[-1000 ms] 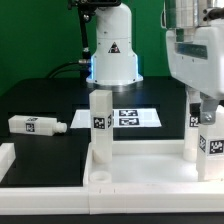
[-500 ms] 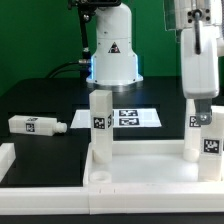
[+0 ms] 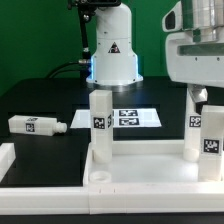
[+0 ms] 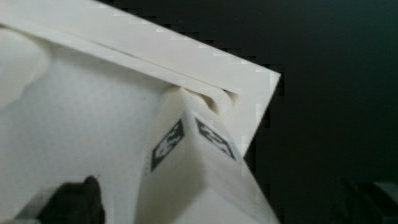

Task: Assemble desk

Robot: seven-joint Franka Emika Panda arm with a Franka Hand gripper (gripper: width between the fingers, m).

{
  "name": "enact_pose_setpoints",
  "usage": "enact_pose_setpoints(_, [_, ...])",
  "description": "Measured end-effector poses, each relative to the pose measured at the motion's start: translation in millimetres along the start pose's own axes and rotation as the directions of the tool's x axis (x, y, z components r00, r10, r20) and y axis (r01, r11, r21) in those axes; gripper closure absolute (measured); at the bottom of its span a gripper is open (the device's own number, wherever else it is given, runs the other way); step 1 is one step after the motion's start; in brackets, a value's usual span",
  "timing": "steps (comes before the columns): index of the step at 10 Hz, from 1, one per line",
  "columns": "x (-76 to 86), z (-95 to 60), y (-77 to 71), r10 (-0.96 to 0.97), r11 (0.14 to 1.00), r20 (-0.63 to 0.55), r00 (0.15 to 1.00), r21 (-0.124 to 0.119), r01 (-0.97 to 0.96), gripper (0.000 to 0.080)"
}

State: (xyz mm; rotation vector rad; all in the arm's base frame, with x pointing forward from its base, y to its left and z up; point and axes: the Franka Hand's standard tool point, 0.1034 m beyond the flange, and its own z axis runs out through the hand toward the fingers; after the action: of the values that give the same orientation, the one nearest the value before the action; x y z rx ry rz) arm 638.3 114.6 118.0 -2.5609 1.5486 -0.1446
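Desk, white plastic kit, partly assembled. Tabletop panel [image 3: 140,172]: flat, rimmed, lying across the lower middle of the exterior frame on the black table [image 3: 40,100]. Three post legs stand upright on it, each bearing a black-and-white square tag: one at centre left [image 3: 99,122], two close together at the right edge [image 3: 193,130] [image 3: 212,138], the outermost partly cut off by the frame. A fourth leg [image 3: 35,125] lies on its side at middle left, well apart from the panel. Marker board [image 3: 128,117]: flat, behind the centre leg. Gripper [image 3: 196,95]: upper right, above the right-hand legs, jaws spread wide, holding nothing; fingertips largely hidden behind the legs. Wrist view: tagged leg [image 4: 192,140] seen from above on the panel, blurred; one dark finger [image 4: 71,200] at lower left.
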Motion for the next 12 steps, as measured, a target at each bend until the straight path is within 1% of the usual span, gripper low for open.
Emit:
enact_pose_setpoints(1, [0.7,1.0,0.1,-0.165,0.986,-0.007,0.986,-0.016,0.165,0.0151])
enact_pose_setpoints(2, [4.6,3.4,-2.7,-0.430,0.902,-0.010,0.903,-0.042,0.430,0.0151])
enact_pose_setpoints(3, [9.1,5.6,-1.5,-0.542,0.840,-0.002,0.840,-0.043,0.541,0.0151])
enact_pose_setpoints(4, [9.6,5.5,-1.6,-0.540,0.841,-0.003,0.842,-0.043,0.540,0.0151])
enact_pose_setpoints(5, [9.2,5.7,-1.7,-0.530,0.847,-0.003,0.848,-0.043,0.530,0.0291])
enact_pose_setpoints(6, [9.5,5.7,-1.6,-0.527,0.849,-0.003,0.850,-0.043,0.527,0.0291])
enact_pose_setpoints(7, [9.2,5.8,-1.7,-0.466,0.884,-0.006,0.885,-0.042,0.465,0.0442])
enact_pose_setpoints(8, [10.9,6.0,-0.4,-0.406,0.913,-0.009,0.914,-0.044,0.405,0.0514])
enact_pose_setpoints(9, [12.1,6.3,0.9,-0.246,0.968,-0.017,0.969,-0.047,0.245,0.0514])
enact_pose_setpoints(10, [12.8,6.4,2.6,-0.086,0.995,-0.025,0.996,-0.048,0.085,0.0514])
enact_pose_setpoints(11, [13.0,6.2,5.1,0.155,0.987,-0.042,0.987,-0.044,-0.157,0.0514])
enact_pose_setpoints(12, [12.0,5.7,7.4,0.325,0.945,-0.048,0.944,-0.031,-0.327,0.0514])
